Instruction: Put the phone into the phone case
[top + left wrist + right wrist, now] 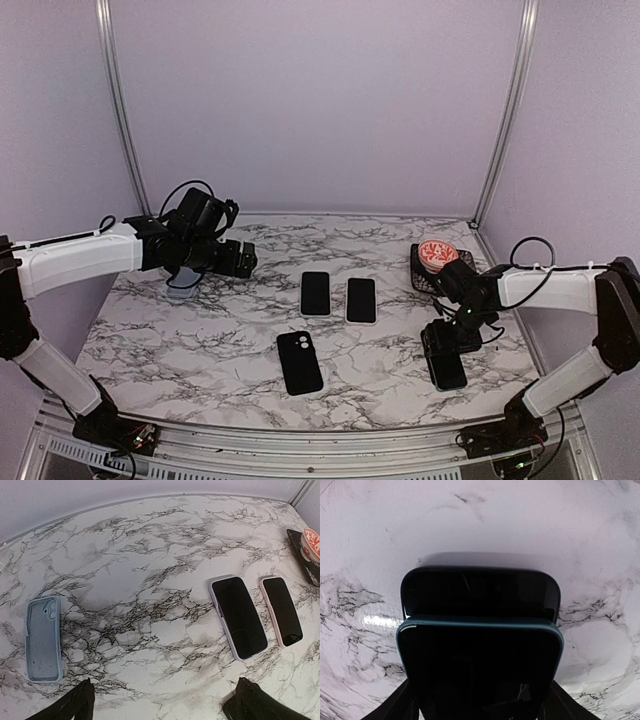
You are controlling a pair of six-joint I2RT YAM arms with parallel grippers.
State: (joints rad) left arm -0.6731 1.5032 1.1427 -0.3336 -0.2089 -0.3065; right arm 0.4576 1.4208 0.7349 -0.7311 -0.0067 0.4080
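Note:
My right gripper (452, 335) is shut on a dark phone with a teal edge (480, 670). It holds the phone tilted, with its far end over an open black phone case (480, 592) that lies on the marble table (200, 340) at the right (447, 370). My fingers (395, 705) grip the phone's two long sides. My left gripper (243, 261) is open and empty above the far left of the table. A light blue empty case (44, 639) (183, 283) lies flat below the left arm.
Two phones lie face up side by side mid-table, one white-edged (238, 616) and one pink-edged (281, 611). A black phone or case with a camera cutout (300, 362) lies nearer the front. A black basket (420, 268) holding a red-and-white object (437, 253) stands at the far right.

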